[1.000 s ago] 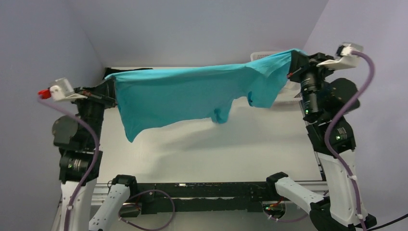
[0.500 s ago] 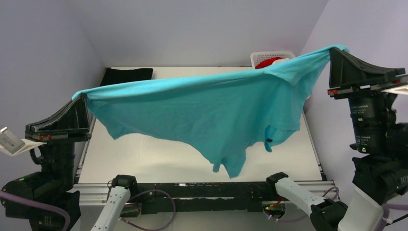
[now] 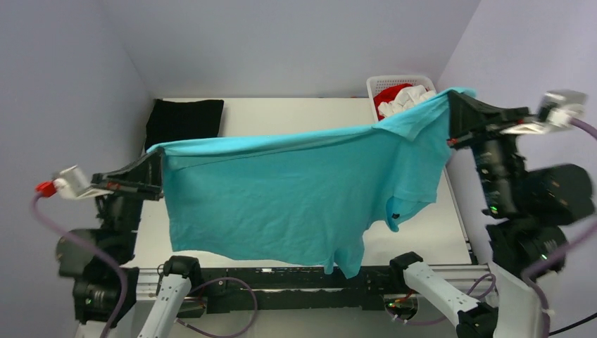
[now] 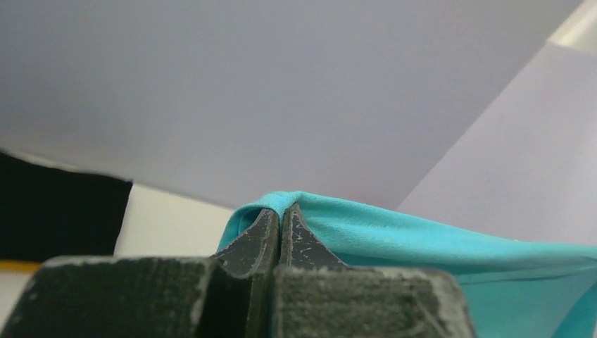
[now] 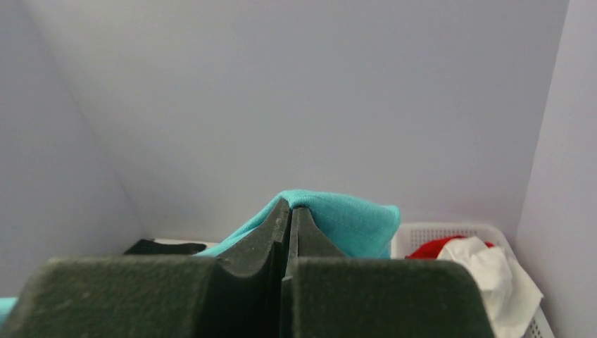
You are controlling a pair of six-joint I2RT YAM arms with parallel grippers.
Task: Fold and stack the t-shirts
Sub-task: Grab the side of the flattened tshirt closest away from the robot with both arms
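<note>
Between my left pincer [image 3: 159, 166] and right pincer [image 3: 451, 117], both clamped on it, hangs the shirt [image 3: 296, 190]; I should lower both ends level and taut

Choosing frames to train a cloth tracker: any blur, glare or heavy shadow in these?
Top view: soft, even light, no glare, turquoise shirt without obvious smear. Left wrist view: left gripper and the pinched hem sharp, black shirt behind soft. Right wrist view: right gripper dark with little detail, basket slightly soft.
</note>
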